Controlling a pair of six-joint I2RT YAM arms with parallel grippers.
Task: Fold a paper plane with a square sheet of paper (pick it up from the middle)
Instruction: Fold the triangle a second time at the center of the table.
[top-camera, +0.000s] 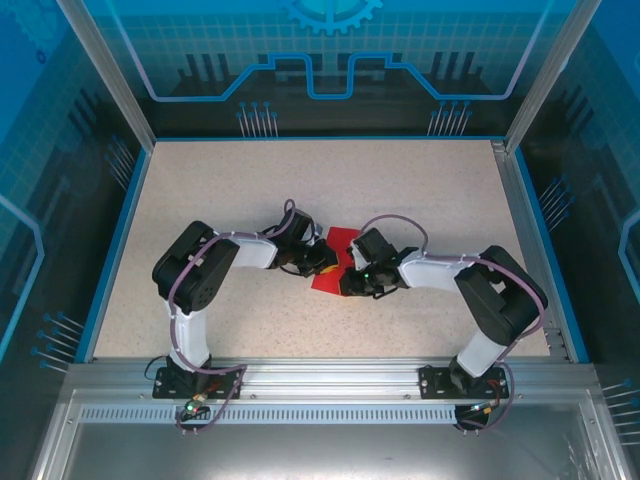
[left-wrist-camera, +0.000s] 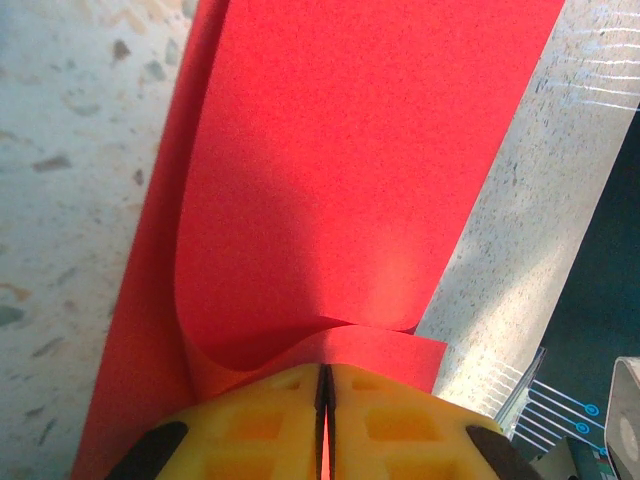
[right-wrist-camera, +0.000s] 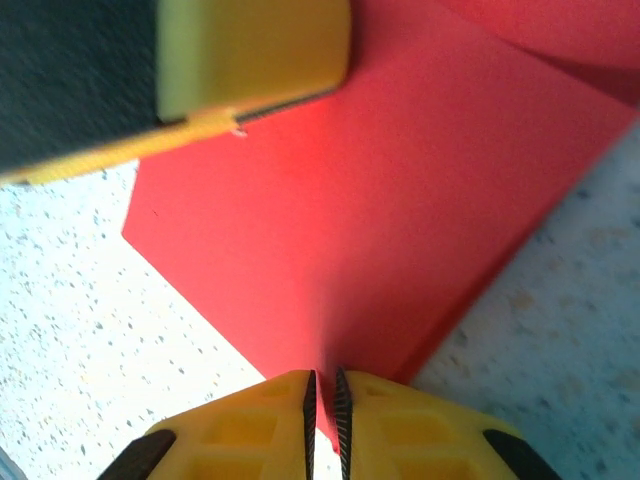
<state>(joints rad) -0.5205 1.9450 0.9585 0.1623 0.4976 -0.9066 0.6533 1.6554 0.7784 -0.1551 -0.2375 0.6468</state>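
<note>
The red paper (top-camera: 340, 238) sits in the middle of the table (top-camera: 300, 180), one side curled up. The left gripper (left-wrist-camera: 322, 385) and the right gripper (right-wrist-camera: 325, 390) each pinch an edge of it. To fold well, I think both should move slowly, line up the edges, and not tug.

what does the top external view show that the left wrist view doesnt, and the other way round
Top external: the left claw and right claw meet from opposite sides at the square sheet of paper in the middle of the table. Left wrist: close up, yellow fingers pinched shut on the sheet's near edge, which curls up in a soft loop. Shared: the red paper over the speckled table.
</note>
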